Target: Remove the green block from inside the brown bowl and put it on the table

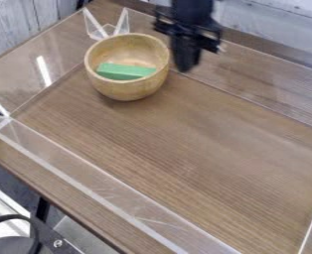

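- Claw [187, 63] is seen pointing straight down, jaws closed together, nothing held between them.
- Claw tips are placed just right of the bowl [128, 83], outside its rim, above the table [186, 149]; contact with the table cannot be told from this view.
- Black arm body is seen rising from the claw out of the top edge of the picture.
- Bowl is seen sitting upright on the table, near the far left corner; light tan wood, thick wall, paler inside.
- Block [124, 71] is seen lying flat inside the bowl, on its floor toward the left side; bright green, rectangular, not gripped and apart from the claw.
- Table is shown as dark brown wood grain, bare across the middle and near side.
- Clear walls [13, 129] are seen edging the table; near-left corner is plainly visible, far edge runs behind the bowl and claw.
- Light grey planked surface is seen beyond the far wall, top left.
- Dark cabling and frame parts are seen below the table at bottom left, too blurred to identify.
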`<state>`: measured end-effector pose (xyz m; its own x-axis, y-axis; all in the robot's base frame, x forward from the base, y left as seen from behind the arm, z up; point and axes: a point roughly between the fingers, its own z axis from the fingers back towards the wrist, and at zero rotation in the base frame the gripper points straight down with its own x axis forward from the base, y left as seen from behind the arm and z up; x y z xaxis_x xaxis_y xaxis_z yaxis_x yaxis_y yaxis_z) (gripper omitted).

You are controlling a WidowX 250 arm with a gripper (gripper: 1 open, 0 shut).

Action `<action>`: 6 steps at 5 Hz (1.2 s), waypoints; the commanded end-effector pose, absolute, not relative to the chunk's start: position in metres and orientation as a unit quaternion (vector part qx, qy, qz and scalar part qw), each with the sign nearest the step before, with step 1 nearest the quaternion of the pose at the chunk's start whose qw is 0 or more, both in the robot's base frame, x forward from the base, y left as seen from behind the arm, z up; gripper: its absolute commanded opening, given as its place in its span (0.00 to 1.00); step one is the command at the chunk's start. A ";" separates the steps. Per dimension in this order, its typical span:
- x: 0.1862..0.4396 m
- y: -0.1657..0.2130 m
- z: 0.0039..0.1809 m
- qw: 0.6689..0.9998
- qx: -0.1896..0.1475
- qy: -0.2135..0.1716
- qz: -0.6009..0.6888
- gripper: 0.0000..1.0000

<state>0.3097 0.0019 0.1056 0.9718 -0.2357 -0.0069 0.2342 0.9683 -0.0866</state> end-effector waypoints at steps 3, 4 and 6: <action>0.286 -0.043 0.094 0.991 -0.037 -0.004 -0.127 0.00; 0.290 -0.028 0.080 0.991 -0.042 0.008 -0.123 0.00; 0.298 0.013 0.049 0.991 -0.056 0.040 -0.115 0.00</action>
<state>0.2841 0.0126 0.0326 0.9653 -0.2235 -0.1347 0.2048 0.9688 -0.1395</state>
